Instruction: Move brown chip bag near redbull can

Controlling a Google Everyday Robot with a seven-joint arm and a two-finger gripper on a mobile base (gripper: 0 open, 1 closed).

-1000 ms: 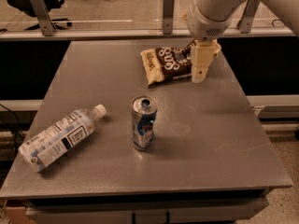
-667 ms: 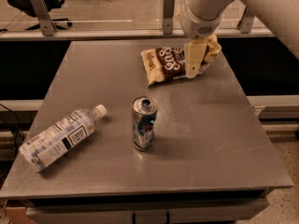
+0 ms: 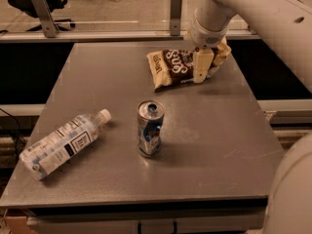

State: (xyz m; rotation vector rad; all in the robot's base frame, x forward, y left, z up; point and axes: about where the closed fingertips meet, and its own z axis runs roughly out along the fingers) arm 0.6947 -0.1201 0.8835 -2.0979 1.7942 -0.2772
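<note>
On my screen I count one table, and on it one brown chip bag, one drink can and one water bottle; there is also one gripper on the one white arm. The can stands upright about in the middle of the table, with a dent in its side. The bottle lies on its side at 8 o'clock from the can, well apart from it, with its cap toward the can. The chip bag lies at the far side of the table, at 1 o'clock from the can, not touching it. The gripper is on the right end of the bag, and it is closing there: one finger lies across the front of the bag and the cream-yellow end is bunched up behind it. Compared with one second ago, the gripper was then just beside the right end of the bag and the bag lay flat; now the gripper has moved onto the bag and this end still lies where it was. The can and the bottle are in the same places as before.
</note>
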